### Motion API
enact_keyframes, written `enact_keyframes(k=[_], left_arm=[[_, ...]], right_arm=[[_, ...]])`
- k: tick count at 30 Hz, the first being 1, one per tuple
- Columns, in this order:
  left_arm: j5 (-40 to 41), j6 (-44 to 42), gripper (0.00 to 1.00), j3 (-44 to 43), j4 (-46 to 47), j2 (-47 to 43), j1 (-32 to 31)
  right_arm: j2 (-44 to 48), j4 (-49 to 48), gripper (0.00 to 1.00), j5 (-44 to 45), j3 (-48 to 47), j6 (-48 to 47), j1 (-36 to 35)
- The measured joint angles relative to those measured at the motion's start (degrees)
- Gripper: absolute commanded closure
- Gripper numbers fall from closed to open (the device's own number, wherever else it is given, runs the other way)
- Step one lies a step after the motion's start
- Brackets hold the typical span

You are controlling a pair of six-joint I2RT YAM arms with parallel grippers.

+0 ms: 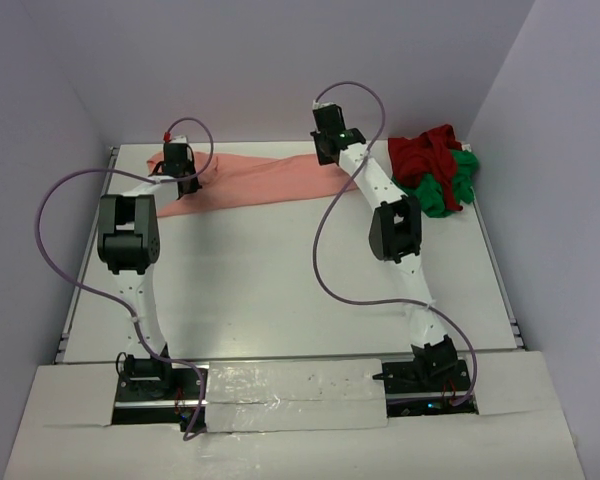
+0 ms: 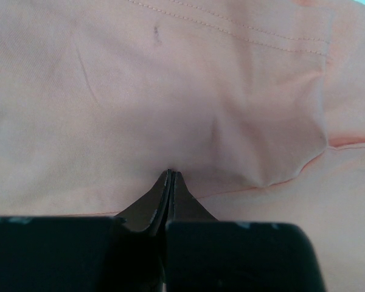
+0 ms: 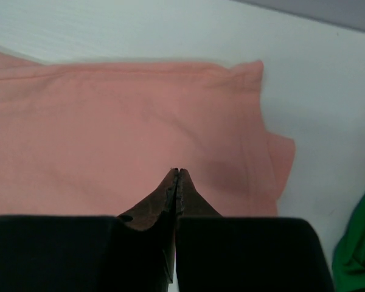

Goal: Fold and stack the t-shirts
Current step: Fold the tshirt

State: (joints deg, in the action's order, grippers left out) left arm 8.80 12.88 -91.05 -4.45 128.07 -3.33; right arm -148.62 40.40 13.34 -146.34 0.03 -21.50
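Along the 12 o'clock edge of the table, what is found?

The salmon-pink t-shirt is seen laid out as a long band from about 11 to 12 o'clock. The dark red t-shirt and the bright green t-shirt are heaped together at 2 o'clock, tangled and unfolded.

How are the grippers set?

The left gripper is pressed together, its tips down at the pink cloth near the band's 9 o'clock end. The right gripper is likewise closed tight over the 3 o'clock end, beside a projecting flap that may be a sleeve. Whether a fold is caught between either pair of fingers cannot be made out.

How is the cloth expected to handle?

It is judged light, limp and easily creased. Sagging and dragging are to be expected when it is lifted, unless tension is applied from two points.

Where should hold be taken?

Hems, shoulder seams or corners are preferred, where the cloth is doubled and slipping is less likely. A pinch at mid-panel would probably only bunch it.
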Motion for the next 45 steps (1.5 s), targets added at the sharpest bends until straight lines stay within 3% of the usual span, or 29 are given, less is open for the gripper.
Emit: enact_keyframes(k=[14,26,32,37,45], left_arm=[[-0.07,-0.02,1.00,0.15,-0.46,-0.24,0.00],[-0.48,-0.02,1.00,0.15,-0.57,-0.26,0.02],[-0.52,-0.22,1.00,0.15,-1.09,-0.42,0.00],[-0.68,-1.03,1.00,-2.40,-5.14,-0.33,-0.04],[0.57,-3.13,1.00,-8.26,-8.68,0.48,-2.27]], right_arm=[[-4.90,9.73,1.00,-13.49,-0.42,11.41,9.79],[-4.33,11.17,1.00,-13.44,1.38,11.02,6.12],[-0.70,10.86,1.00,-14.27,7.78,10.34,3.19],[6.62,8.15,1.00,-15.06,20.94,7.69,-0.52],[20.37,2.32,1.00,-16.20,45.24,0.20,-17.22]])
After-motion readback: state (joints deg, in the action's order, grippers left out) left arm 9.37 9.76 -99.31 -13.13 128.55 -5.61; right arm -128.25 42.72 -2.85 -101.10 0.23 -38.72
